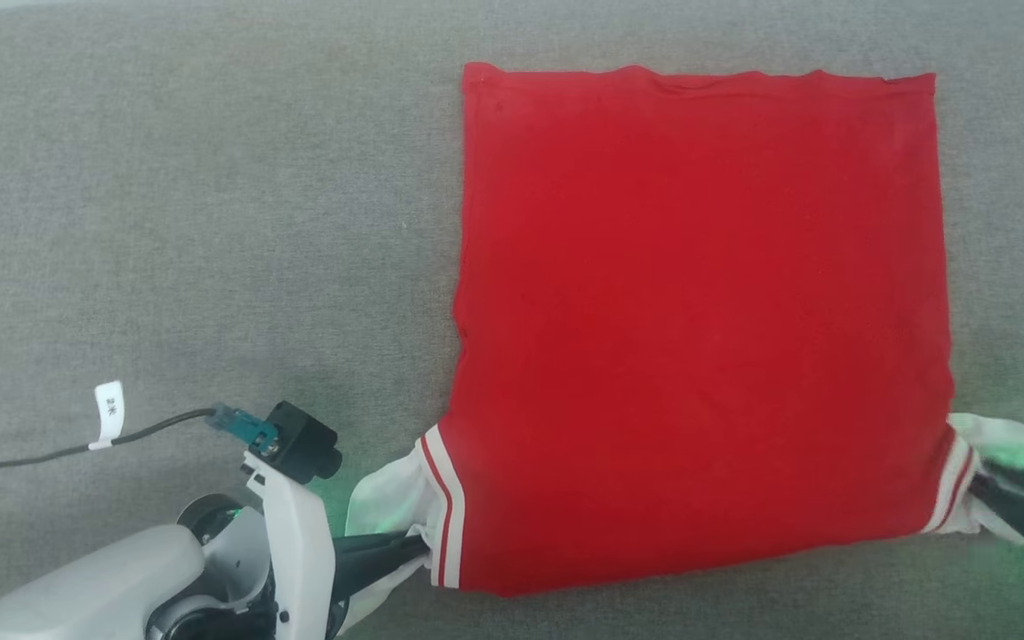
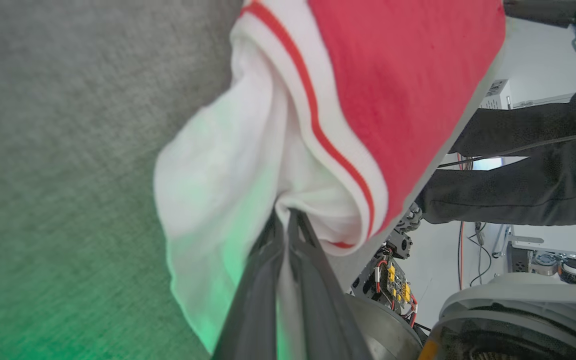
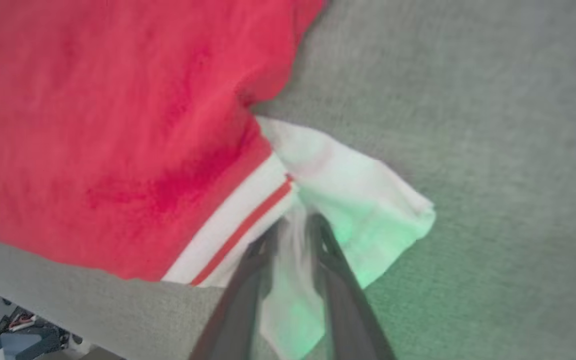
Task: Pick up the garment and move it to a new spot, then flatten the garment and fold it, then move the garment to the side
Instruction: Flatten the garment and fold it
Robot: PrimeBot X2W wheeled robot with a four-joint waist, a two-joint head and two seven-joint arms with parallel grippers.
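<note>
The left gripper (image 1: 416, 549) is clamped on the white near-left sleeve end. The garment (image 1: 699, 338) lies spread on the grey surface (image 1: 210, 222) (right of centre). The right gripper (image 1: 981, 484) is half open around the opposite white end; only the left one grips the garment.

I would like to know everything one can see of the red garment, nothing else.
The garment is thin bright red fabric, spread nearly flat as a broad rectangle on the grey cloth surface, with slight ripples along its far hem. At both near corners a red-and-white striped band leads into a crumpled white end section. The left pincer is shut on the left white end, the right pincer half open around the right one.
</note>
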